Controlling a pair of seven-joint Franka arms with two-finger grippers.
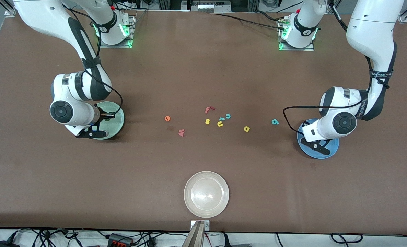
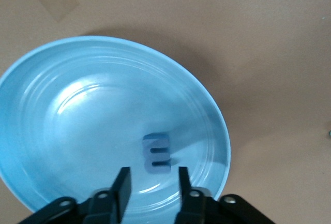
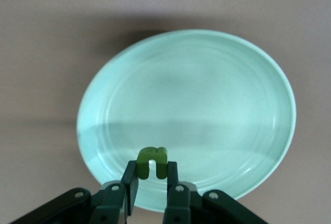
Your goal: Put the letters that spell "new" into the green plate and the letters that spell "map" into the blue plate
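The front camera sits high across the table (image 1: 203,68), facing the two arm bases along the top of its view, and takes in the whole table from well back. The left wrist camera looks steeply down, close over the blue plate (image 2: 46,89), with its own end effector (image 2: 151,185) at the frame's edge. The right wrist camera looks down, equally close, on the green plate (image 3: 207,79) past its end effector (image 3: 151,178). Each wrist view shares its plate with the front view, blue plate (image 1: 330,151) and green plate (image 1: 116,127).

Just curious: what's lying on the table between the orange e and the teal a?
In the front view, between orange e and teal a: pinkish w, red f, yellow s, yellow u, teal c, yellow p.
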